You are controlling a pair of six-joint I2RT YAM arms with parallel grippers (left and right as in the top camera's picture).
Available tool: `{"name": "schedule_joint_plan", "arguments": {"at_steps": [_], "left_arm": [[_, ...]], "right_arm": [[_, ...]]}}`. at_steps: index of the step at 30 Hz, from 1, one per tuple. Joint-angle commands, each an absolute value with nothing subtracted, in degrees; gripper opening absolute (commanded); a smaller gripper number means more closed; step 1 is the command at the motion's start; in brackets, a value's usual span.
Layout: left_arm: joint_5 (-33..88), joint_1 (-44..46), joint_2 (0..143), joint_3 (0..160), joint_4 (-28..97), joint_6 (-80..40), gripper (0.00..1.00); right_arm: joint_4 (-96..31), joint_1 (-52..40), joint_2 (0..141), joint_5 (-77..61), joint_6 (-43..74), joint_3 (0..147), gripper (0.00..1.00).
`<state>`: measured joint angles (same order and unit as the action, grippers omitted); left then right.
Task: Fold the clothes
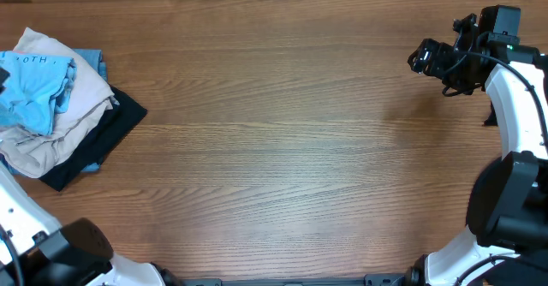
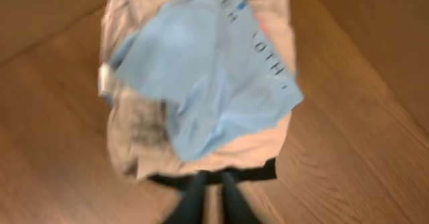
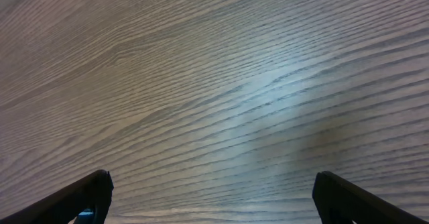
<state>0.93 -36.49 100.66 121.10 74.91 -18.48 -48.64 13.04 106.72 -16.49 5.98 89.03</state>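
The clothes lie in a pile at the table's far left [image 1: 60,106]. A sky-blue T-shirt [image 1: 30,93] with dark lettering is on top, over off-white garments [image 1: 81,106], a blue one and a black one [image 1: 103,145]. The left wrist view is blurred and shows the sky-blue T-shirt [image 2: 214,83] from above, on the off-white cloth [image 2: 127,130], with the black garment [image 2: 255,174] nearest the fingers. My left gripper [image 2: 211,187] hangs above the pile's black edge, its fingers almost together and empty. My right gripper [image 1: 419,59] [image 3: 211,190] is wide open and empty over bare wood at the far right.
The wooden table [image 1: 291,149] stretches between the pile and the right arm [image 1: 522,106]. The left arm's white link [image 1: 13,200] and dark base [image 1: 77,247] sit at the lower left corner. The table's far edge runs along the top.
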Motion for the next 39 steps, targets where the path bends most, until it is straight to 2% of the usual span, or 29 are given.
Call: {"name": "schedule_joint_plan", "arguments": {"at_steps": [1, 7, 11, 21, 25, 29, 32, 39], "left_arm": [[3.6, -36.8, 106.1, 121.0, 71.2, -15.1, 0.04], [0.9, -37.6, 113.7, 121.0, 69.0, -15.2, 0.04], [-6.7, -40.5, 118.3, 120.9, 72.7, -17.3, 0.04], [-4.4, -42.7, 129.3, 120.9, 76.7, -17.8, 0.04], [-1.2, -42.7, 126.5, 120.9, 77.5, -18.0, 0.04], [7.9, -42.7, 114.5, 120.9, 75.5, -18.0, 0.04], [13.6, -42.3, 108.1, 120.9, 72.9, -18.0, 0.08], [13.0, -39.0, 115.3, 120.9, 72.7, -17.1, 0.04]], "right_arm": [[-48.3, 12.9, 106.4, -16.3, 6.2, 89.6, 1.00], [-48.3, 12.9, 106.4, -16.3, 6.2, 89.6, 1.00], [-48.3, 12.9, 106.4, -16.3, 6.2, 89.6, 1.00], [-48.3, 12.9, 106.4, -16.3, 6.2, 89.6, 1.00], [-48.3, 12.9, 106.4, -16.3, 6.2, 89.6, 1.00], [-48.3, 12.9, 106.4, -16.3, 6.2, 89.6, 1.00], [-48.3, 12.9, 106.4, -16.3, 6.2, 89.6, 1.00], [-48.3, 12.9, 106.4, -16.3, 6.2, 89.6, 1.00]]}}
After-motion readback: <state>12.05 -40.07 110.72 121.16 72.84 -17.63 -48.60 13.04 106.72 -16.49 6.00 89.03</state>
